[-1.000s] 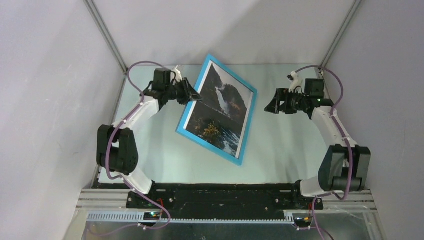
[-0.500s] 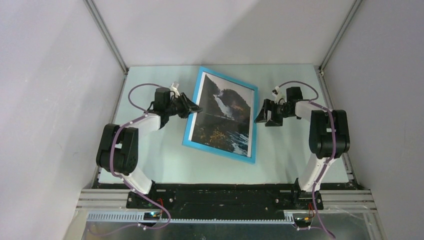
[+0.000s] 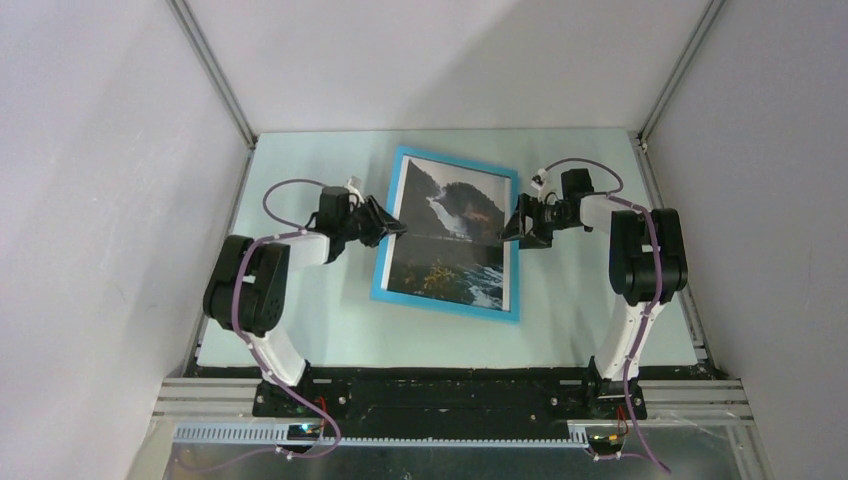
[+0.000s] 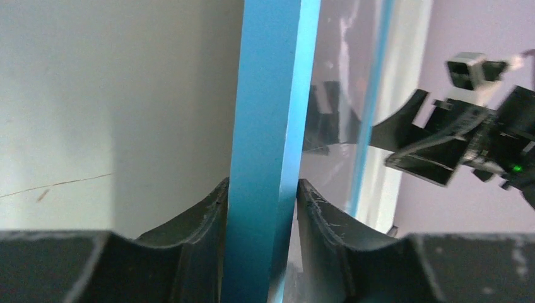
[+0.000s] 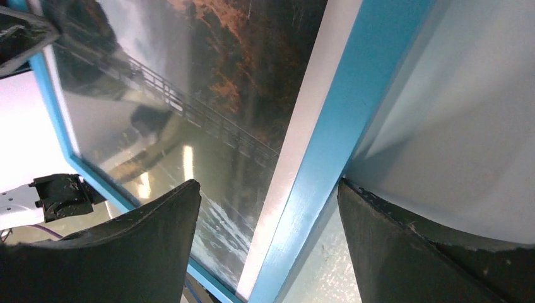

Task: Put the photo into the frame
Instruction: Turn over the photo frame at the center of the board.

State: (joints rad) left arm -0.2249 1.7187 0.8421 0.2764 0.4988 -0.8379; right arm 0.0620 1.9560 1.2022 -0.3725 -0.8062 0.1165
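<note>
The blue frame point(image 3: 448, 308) is in the middle of the table with the photo point(image 3: 450, 235) showing in it, face up, mountains and waterfall visible. My left gripper point(image 3: 388, 228) is opening at the frame's left edge; in the left wrist view the blue edge point(image 4: 262, 126) is between both fingers of the left gripper point(image 4: 260, 211). My right gripper point(image 3: 514, 226) is open at the frame's right edge. In the right wrist view the blue edge point(image 5: 350, 126) and the photo point(image 5: 208, 82) pass between the spread fingers of the right gripper point(image 5: 268, 189). I cannot tell whether the frame rests flat.
The pale green table point(image 3: 300, 300) is walled by grey panels on the left, back and right. The right arm point(image 4: 470, 139) shows beyond the frame in the left wrist view. The black base rail point(image 3: 450, 395) runs along the near edge.
The frame has swung from a tilted diamond to nearly square with the table and come lower and nearer. My right gripper has moved left onto its right edge. My left gripper has begun to let go.
</note>
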